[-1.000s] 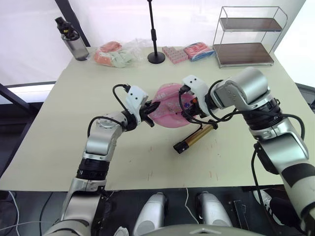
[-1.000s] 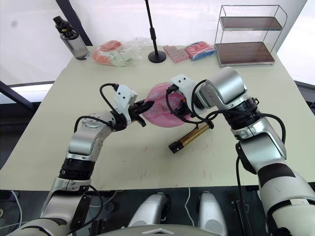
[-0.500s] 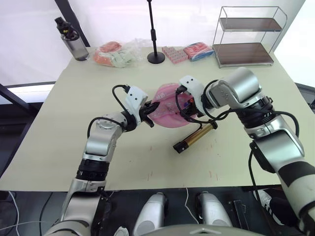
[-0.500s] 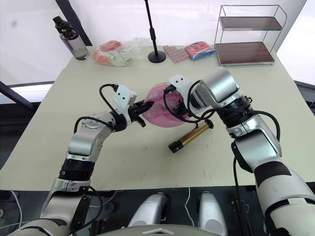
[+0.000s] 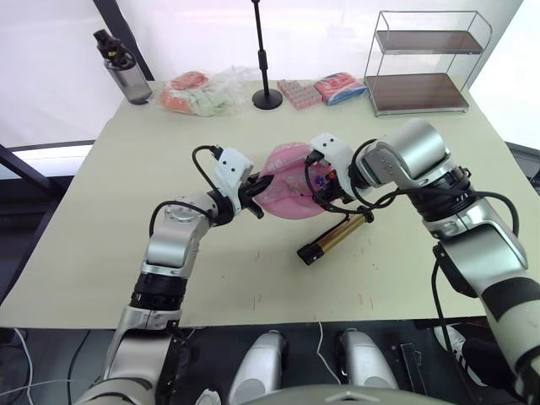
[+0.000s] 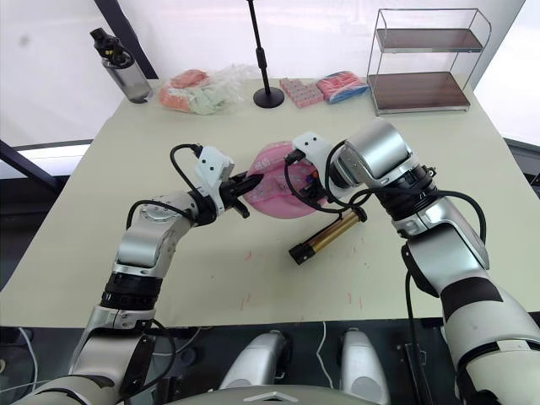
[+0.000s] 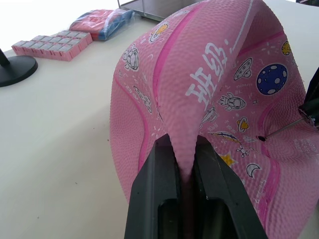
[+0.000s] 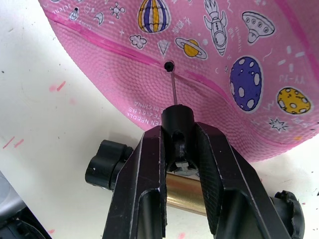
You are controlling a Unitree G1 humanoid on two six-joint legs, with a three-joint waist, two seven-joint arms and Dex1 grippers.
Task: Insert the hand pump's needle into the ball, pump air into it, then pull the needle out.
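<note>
The left gripper [image 7: 185, 164] has its jaws squeezed on a fold of the floppy pink ball [image 7: 209, 94], held up over the bench [image 5: 126, 211]. The right gripper [image 8: 180, 144] pinches the needle [image 8: 173, 89], its tip at the ball's little hole. The hand pump [image 5: 333, 237] lies on the bench just beside the ball
</note>
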